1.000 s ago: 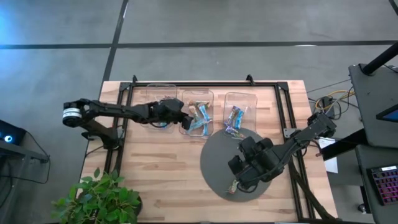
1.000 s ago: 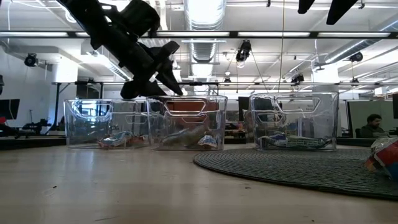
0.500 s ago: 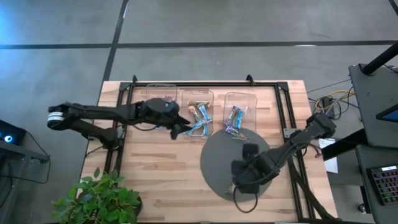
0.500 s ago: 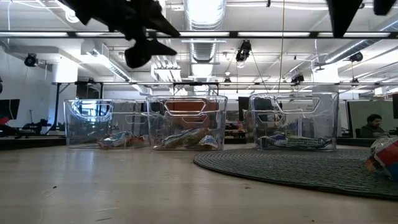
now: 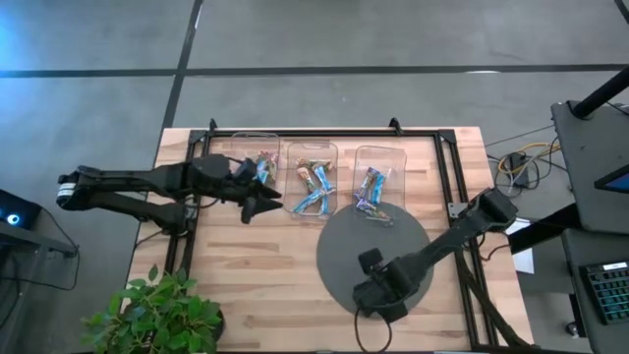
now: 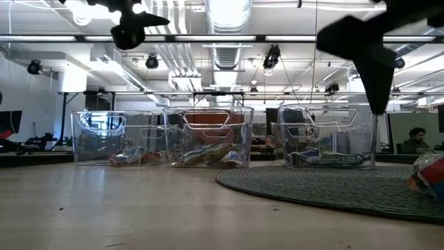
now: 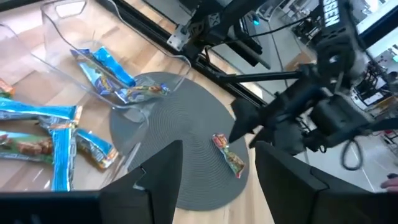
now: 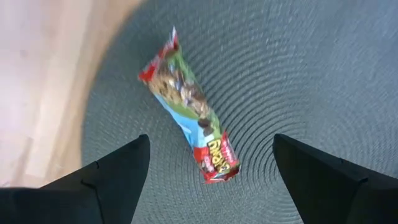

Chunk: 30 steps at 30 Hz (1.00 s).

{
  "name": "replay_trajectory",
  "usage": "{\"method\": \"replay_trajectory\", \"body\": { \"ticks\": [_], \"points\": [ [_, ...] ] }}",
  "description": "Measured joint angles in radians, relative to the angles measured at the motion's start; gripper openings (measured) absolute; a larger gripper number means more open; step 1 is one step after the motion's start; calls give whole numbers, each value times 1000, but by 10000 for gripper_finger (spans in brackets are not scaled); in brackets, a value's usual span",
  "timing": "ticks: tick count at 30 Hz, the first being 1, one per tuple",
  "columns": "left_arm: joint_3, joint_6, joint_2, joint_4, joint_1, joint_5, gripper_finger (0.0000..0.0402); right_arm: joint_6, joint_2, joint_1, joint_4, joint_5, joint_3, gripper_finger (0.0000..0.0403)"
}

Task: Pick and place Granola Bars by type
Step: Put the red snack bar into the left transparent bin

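Below, glossy crinkled granola bar (image 8: 190, 111) on ribbed round mat (image 8: 298, 74)

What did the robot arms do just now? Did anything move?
The left tool pulled back from the middle bin toward the left bin, open and empty. The right tool slid across the round mat to its front edge, open above the last granola bar. The bins stayed put.
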Motion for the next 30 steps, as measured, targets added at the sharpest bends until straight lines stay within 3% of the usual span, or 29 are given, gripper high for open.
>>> {"method": "replay_trajectory", "body": {
  "ticks": [8, 13, 26, 30],
  "points": [
    [-1, -17, -47, -44, -6, -21, 183, -4, 65, 1, 9, -3, -50, 325],
    [-2, -17, -47, -58, -7, -28, 183, 13, 98, -3, 21, -69, -87, 325],
    [-2, -13, -32, -53, -8, -28, 183, 58, 99, -76, 73, -91, -110, 324],
    [-2, -13, -27, -53, -8, -28, 183, 54, 96, -95, 83, -117, -136, 300]
  ]
}}
